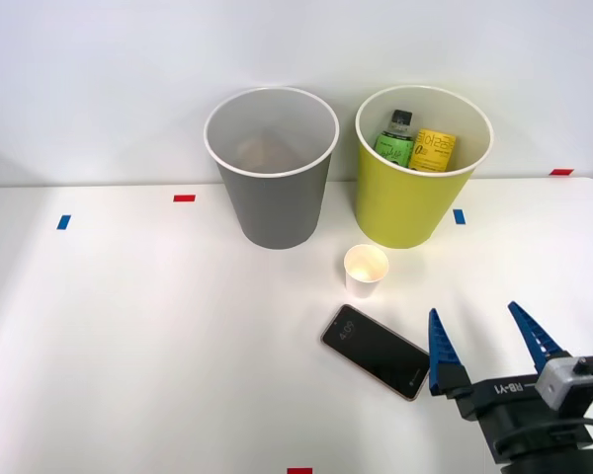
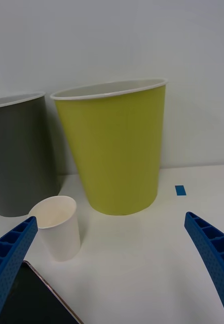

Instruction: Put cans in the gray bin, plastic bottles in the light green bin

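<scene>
Looking down from the front view: a white table [image 1: 128,346] carries two round tapered plastic wastebaskets near its far edge, standing upright just beside each other without touching. The gray bin [image 1: 274,202], white-rimmed and pale inside, is the left one. The light green bin [image 1: 400,202], also white-rimmed, stands to its right and holds two items: a small plastic bottle with a bright green label and black screw cap [image 1: 396,138], leaning against the inner wall, and a yellow can with printed lettering [image 1: 434,150] just beside it, touching or nearly so. A white paper cup [image 1: 365,270] stands upright, open and hollow, on the table in front of the gap between the bins, nearer the green one. A dark rectangular smartphone [image 1: 376,352] lies flat and angled, near the cup and toward the table's near edge. The right gripper [image 1: 484,346] sits over the near right part of the table, just right of the phone; its blue ribbed fingers [image 1: 439,348] are spread wide with nothing between them. Small red and blue tape marks dot the table.

Right wrist view: the light green bin [image 2: 117,152] fills the middle, upright, with the gray bin [image 2: 18,157] beside it. The paper cup [image 2: 59,228] stands in front, apart from both bins. The phone's corner [image 2: 33,304] lies next to one blue finger [image 2: 10,253]. Fingers wide apart, gripping nothing.
</scene>
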### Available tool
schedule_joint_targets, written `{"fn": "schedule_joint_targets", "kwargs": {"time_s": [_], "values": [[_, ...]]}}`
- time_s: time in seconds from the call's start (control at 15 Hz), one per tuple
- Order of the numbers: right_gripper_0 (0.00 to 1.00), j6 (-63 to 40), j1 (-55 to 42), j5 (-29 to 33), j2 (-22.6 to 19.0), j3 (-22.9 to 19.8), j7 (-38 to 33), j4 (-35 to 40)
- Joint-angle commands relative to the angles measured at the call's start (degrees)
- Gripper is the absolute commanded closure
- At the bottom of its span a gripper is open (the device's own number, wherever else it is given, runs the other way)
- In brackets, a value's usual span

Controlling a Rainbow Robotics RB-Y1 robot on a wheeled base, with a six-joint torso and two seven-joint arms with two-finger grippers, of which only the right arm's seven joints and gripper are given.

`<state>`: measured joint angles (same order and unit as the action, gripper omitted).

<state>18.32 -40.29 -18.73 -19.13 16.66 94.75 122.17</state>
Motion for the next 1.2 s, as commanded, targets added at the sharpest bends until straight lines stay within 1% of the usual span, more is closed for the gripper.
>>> {"fn": "schedule_joint_targets", "kwargs": {"time_s": [0.07,0.13,0.27,0.47,0.53,0.67,0.8,0.93,1.0,1.2], "values": [[0.00,5.5,-4.7,1.7,-0.2,0.7,0.1,0.1],[0.00,6.6,-5.7,2.2,-0.2,0.9,-0.1,-0.1],[0.00,14.7,-6.7,6.3,1.6,0.1,-0.9,-5.8],[0.00,18.2,-11.1,7.5,1.7,0.0,-0.7,-7.3],[0.00,20.0,-12.7,7.9,1.3,0.5,-0.4,-7.9],[0.00,25.5,-14.1,8.5,1.3,1.3,0.3,-12.3],[0.00,27.2,-15.4,9.9,1.5,1.7,1.6,-14.7],[0.00,27.2,-16.5,10.3,1.5,3.2,7.6,-15.6],[0.00,27.2,-16.6,10.0,1.1,4.0,9.1,-15.9],[0.00,26.9,-16.7,9.5,0.6,6.5,9.5,-17.2]]}}
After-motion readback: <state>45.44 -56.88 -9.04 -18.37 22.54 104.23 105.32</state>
